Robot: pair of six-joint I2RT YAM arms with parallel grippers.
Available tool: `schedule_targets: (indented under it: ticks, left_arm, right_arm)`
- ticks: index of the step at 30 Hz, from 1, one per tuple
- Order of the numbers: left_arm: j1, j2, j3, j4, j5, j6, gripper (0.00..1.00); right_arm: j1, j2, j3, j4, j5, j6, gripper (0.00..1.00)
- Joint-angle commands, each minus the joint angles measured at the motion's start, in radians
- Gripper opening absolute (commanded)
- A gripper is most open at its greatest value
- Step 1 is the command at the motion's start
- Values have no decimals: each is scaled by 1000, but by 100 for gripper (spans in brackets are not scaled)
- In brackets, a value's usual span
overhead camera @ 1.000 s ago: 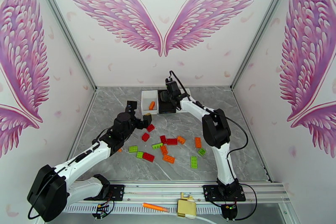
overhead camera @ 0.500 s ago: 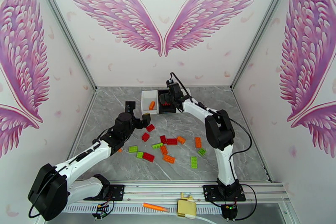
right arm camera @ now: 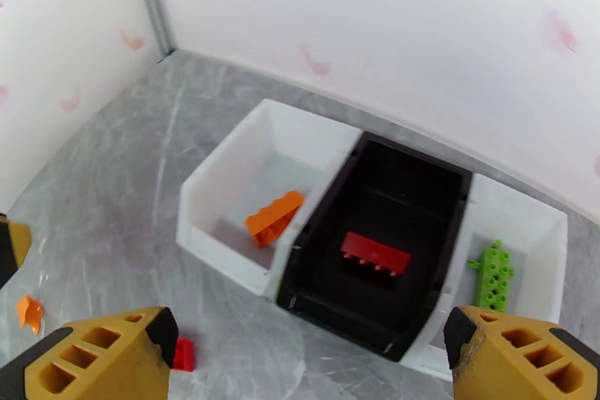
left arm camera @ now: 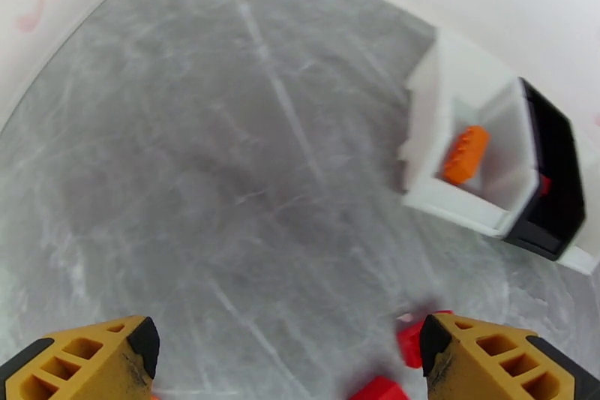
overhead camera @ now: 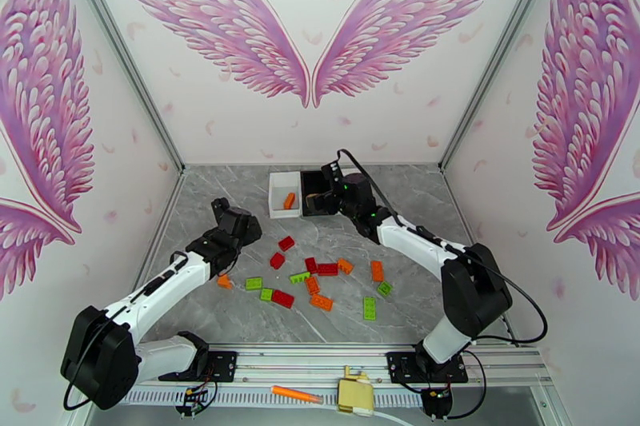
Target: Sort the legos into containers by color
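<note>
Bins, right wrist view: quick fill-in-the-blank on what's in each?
The left white bin holds one ___ lego.
The black bin holds one ___ lego.
The right white bin holds one ___ lego.
Missing: orange; red; green.

A grey marble-patterned table (overhead camera: 200, 196) stands inside a white booth whose back wall (overhead camera: 312, 140) carries a pair of large pink feathered wings (overhead camera: 216, 12), with more wings on the side walls and small pink petals scattered over them. Slim metal posts (overhead camera: 120, 44) run up the two back corners. Along the near edge lies a silver metal rail (overhead camera: 320, 358), and in front of it an orange marker pen (overhead camera: 296, 395) lies flat, just beside a small beige box (overhead camera: 355, 396).
</note>
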Motion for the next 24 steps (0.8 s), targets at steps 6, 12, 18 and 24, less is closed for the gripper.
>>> schedule_targets:
  ticks: [6, 12, 18, 24]
  left_arm:
    - [23, -4, -39, -281, 0, -431, 95]
    - [72, -28, -134, -279, 56, -575, 94]
    - [86, -24, -177, -243, 118, -639, 90]
    - [105, -10, -217, -179, 171, -657, 85]
  right_arm:
    - [54, 14, -12, 38, -103, -48, 99]
    - [61, 48, 26, 7, -68, -68, 99]
    - [64, 56, 32, 1, -64, -69, 99]
    - [66, 60, 30, -6, -51, -65, 99]
